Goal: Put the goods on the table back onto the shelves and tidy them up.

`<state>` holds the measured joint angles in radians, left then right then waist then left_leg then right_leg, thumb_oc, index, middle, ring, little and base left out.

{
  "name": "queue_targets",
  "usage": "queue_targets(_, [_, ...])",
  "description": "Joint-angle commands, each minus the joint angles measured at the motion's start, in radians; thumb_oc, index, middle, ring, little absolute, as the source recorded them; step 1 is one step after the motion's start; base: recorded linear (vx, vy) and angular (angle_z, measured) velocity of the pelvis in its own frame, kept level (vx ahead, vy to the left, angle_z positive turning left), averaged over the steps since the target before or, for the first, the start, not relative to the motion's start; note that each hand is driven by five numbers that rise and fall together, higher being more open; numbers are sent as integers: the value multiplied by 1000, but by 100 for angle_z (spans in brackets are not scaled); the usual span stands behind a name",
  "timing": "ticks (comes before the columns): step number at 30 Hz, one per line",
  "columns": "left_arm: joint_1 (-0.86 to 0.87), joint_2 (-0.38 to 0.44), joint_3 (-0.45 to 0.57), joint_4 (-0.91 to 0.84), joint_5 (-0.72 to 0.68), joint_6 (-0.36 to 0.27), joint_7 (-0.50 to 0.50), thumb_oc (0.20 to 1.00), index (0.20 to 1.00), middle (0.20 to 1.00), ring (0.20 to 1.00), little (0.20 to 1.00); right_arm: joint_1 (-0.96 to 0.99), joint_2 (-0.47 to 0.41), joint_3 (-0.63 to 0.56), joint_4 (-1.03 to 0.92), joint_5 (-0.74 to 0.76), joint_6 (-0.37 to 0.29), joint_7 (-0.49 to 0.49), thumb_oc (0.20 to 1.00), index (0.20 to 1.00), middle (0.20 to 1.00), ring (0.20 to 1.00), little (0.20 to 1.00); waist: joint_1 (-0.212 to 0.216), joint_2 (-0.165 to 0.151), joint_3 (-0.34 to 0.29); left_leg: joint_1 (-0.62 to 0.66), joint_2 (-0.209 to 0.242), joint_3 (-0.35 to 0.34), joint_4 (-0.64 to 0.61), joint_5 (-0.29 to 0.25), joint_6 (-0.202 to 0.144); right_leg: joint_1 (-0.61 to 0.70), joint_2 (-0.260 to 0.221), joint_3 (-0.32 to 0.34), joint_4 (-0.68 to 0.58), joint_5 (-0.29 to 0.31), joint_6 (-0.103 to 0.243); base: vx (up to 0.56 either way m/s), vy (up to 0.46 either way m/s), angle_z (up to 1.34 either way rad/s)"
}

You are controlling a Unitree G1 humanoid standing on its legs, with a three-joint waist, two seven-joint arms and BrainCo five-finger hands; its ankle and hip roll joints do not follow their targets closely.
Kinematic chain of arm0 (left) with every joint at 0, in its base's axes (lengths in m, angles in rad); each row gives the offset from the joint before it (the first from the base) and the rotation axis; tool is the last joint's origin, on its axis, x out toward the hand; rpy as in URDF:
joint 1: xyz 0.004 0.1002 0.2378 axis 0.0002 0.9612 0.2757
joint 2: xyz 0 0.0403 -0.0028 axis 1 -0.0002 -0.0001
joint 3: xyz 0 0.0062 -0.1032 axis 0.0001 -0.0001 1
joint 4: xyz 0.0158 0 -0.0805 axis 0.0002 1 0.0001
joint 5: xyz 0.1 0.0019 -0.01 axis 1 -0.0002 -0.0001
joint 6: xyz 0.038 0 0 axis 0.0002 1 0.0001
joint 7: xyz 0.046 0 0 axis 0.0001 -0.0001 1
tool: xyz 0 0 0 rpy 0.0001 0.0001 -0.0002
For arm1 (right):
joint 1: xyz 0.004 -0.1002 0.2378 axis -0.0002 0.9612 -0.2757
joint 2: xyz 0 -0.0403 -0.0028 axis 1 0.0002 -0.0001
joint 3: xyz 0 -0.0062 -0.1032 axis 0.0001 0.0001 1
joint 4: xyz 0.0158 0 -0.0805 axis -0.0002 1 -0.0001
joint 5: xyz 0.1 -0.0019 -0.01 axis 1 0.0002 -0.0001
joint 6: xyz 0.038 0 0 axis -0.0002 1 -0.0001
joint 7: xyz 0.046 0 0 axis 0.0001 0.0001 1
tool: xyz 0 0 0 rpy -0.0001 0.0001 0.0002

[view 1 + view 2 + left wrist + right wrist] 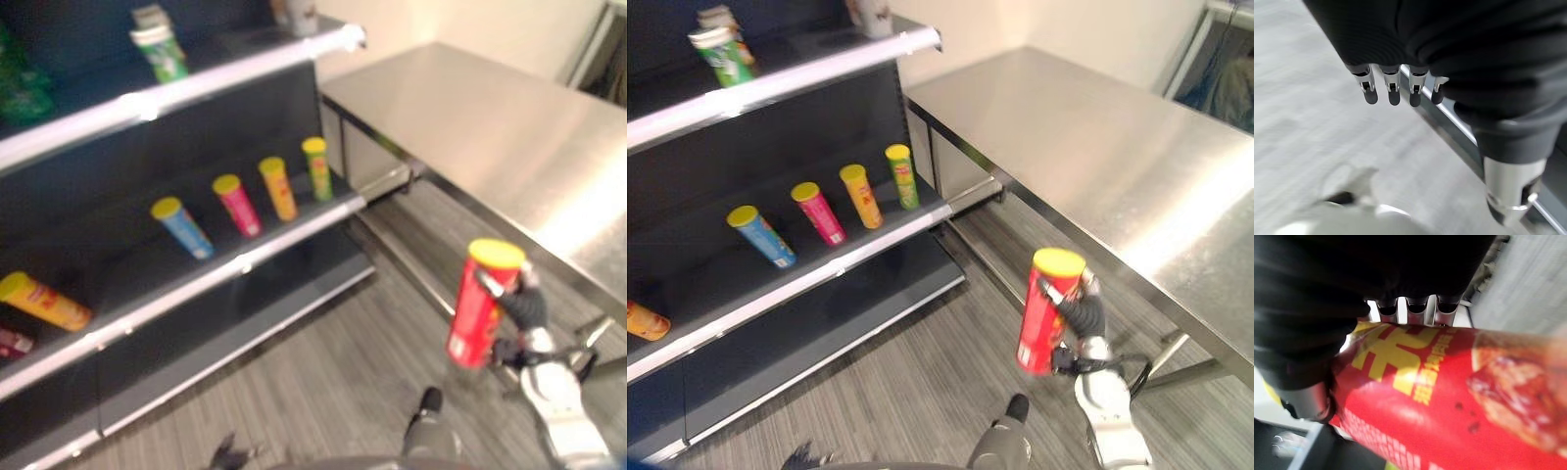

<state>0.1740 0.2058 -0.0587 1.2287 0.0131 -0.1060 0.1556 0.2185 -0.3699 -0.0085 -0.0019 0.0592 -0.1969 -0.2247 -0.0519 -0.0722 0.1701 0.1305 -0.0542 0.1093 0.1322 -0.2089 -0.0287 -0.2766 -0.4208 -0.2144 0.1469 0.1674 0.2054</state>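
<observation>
A red can with a yellow lid (480, 308) hangs upright over the floor, between the shelves and the table, with my right hand (526, 305) shut on it from its right side. In the right wrist view the fingers (1413, 308) curl over the red can (1459, 396). On the middle shelf (225, 269) a blue can (184, 229), a pink can (237, 206), an orange can (278, 188) and a green can (317, 167) stand in a row, all yellow-lidded. My left hand (1400, 88) hangs low over the grey floor, fingers straight and empty.
A bare steel table (490, 127) stands at the right, its edge close to the held can. An orange-yellow can (44, 302) stands further left on the shelf. A green-and-white can (160, 49) stands on the upper shelf. Grey plank floor lies between.
</observation>
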Motion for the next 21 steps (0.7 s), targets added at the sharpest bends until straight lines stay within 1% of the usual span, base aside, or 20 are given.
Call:
queue_targets(1, [8,-71,-17,19,-41,-4,0,1000,1000,1000,1000,1000,-86,-55,-140,-196,-1,-67,-31,200,200,200,200,200,-31,73,39,26,-9,-106,-101,-17,63,-40,258,117,64,-95,-65,-469,27,67])
queue_targets(2, [8,-71,-17,19,-41,-4,0,1000,1000,1000,1000,1000,-86,-54,-140,-196,-1,-67,-31,200,200,200,200,200,-31,73,38,25,-9,-106,-101,-16,63,-42,258,117,64,-95,-64,-303,55,125])
queue_targets(3, [16,-66,-28,62,-7,3,-6,1000,1000,1000,1000,1000,-72,-52,-152,-198,-12,-73,-28,200,200,200,200,200,-32,84,24,1,-5,-131,-104,4,75,3,298,173,177,-167,-82,-168,36,123])
queue_targets(4, [15,-66,-28,63,-7,3,-6,1000,1000,1000,1000,1000,-72,-52,-152,-198,-12,-73,-28,200,200,200,200,200,-32,82,22,-2,-7,-131,-105,8,75,0,296,173,176,-164,-82,-228,45,118])
queue_targets(6, [18,-64,-22,98,9,9,-8,1000,1000,1000,1000,1000,-59,-48,-150,-196,-24,-79,-15,200,200,200,200,200,-25,76,6,-25,-5,-143,-109,27,78,48,330,215,227,-215,-91,-110,-3,45])
queue_targets(7, [16,-62,-18,104,8,8,-9,1000,1000,1000,1000,1000,-60,-48,-147,-194,-23,-80,-12,200,200,200,200,200,-19,71,-2,-37,-6,-145,-111,36,78,64,334,220,213,-216,-95,-2,-107,1])
queue_targets(8, [18,-78,-15,106,-9,3,-24,1000,1000,1000,1000,1000,-58,-51,-134,-192,-15,-83,4,200,200,200,200,200,4,44,-46,-50,-10,-138,-123,35,72,154,343,194,65,-239,-107,37,-101,-3])
queue_targets(9, [18,-78,-15,106,-9,3,-24,1000,1000,1000,1000,1000,-58,-51,-134,-192,-15,-83,4,200,200,200,200,200,3,45,-47,-50,-9,-138,-122,35,72,157,344,193,61,-237,-107,81,-138,-4])
queue_targets(10, [17,-87,-8,103,-29,0,-30,1000,1000,1000,1000,1000,-60,-62,-108,-201,-17,-83,19,200,200,200,200,200,8,38,-53,-51,1,-138,-111,26,73,157,371,211,40,-236,-107,39,-65,6])
queue_targets(12, [14,-91,-35,88,-2,-8,-27,1000,1000,1000,1000,1000,-63,-68,-80,-219,-1,-89,44,200,200,200,200,200,9,32,-52,-59,5,-129,-69,6,73,181,379,218,-5,-233,-115,27,-51,-2])
queue_targets(13, [14,-91,-35,88,-1,-8,-27,1000,1000,1000,1000,1000,-63,-68,-81,-219,-1,-89,45,200,200,200,200,200,10,33,-51,-60,5,-128,-65,4,73,183,379,218,-8,-232,-115,-5,-24,-20])
queue_targets(14, [7,-88,-57,76,20,-13,-28,1000,1000,1000,1000,1000,-66,-73,-69,-226,4,-93,54,200,200,200,200,200,9,28,-48,-75,1,-119,-24,0,70,193,380,221,-23,-227,-119,-60,-30,-32])
queue_targets(15, [1,-77,-85,36,41,-19,-23,1000,1000,1000,1000,1000,-77,-89,-50,-232,11,-91,59,200,200,200,200,200,16,16,-25,-154,-3,-94,133,-2,51,219,368,223,-55,-216,-129,-95,-27,-17])
queue_targets(16, [1,-70,-91,19,44,-21,-17,1000,1000,1000,1000,1000,-82,-96,-43,-227,11,-90,55,200,200,200,200,200,22,14,-13,-196,3,-88,208,14,38,232,362,220,-70,-212,-136,-94,-13,-7])
queue_targets(17, [1,-70,-90,19,44,-20,-17,1000,1000,1000,1000,1000,-83,-95,-43,-226,11,-90,55,200,200,200,200,200,21,15,-13,-202,4,-89,218,11,38,232,363,218,-72,-210,-136,-70,22,32])
queue_targets(18, [2,-64,-92,8,46,-24,-9,1000,1000,1000,1000,1000,-94,-101,-38,-226,7,-92,49,200,200,200,200,200,26,14,-4,-240,23,-85,268,31,25,244,354,215,-83,-209,-139,-38,46,33])
queue_targets(19, [5,-62,-92,0,43,-26,-4,1000,1000,1000,1000,1000,-102,-104,-34,-227,5,-91,44,200,200,200,200,200,31,11,-1,-253,48,-72,272,32,27,250,342,211,-88,-211,-137,1,168,39])
queue_targets(20, [16,-61,-74,-2,17,-22,0,1000,1000,1000,1000,1000,-120,-110,-25,-220,10,-90,39,200,200,200,200,200,44,11,-12,-246,112,-66,188,30,29,253,312,207,-93,-215,-126,45,253,26])
queue_targets(21, [21,-59,-59,3,-3,-17,4,1000,1000,1000,1000,1000,-132,-112,-12,-211,26,-86,43,200,200,200,200,200,55,14,-15,-241,151,-82,130,68,15,252,299,211,-89,-220,-119,61,300,14])
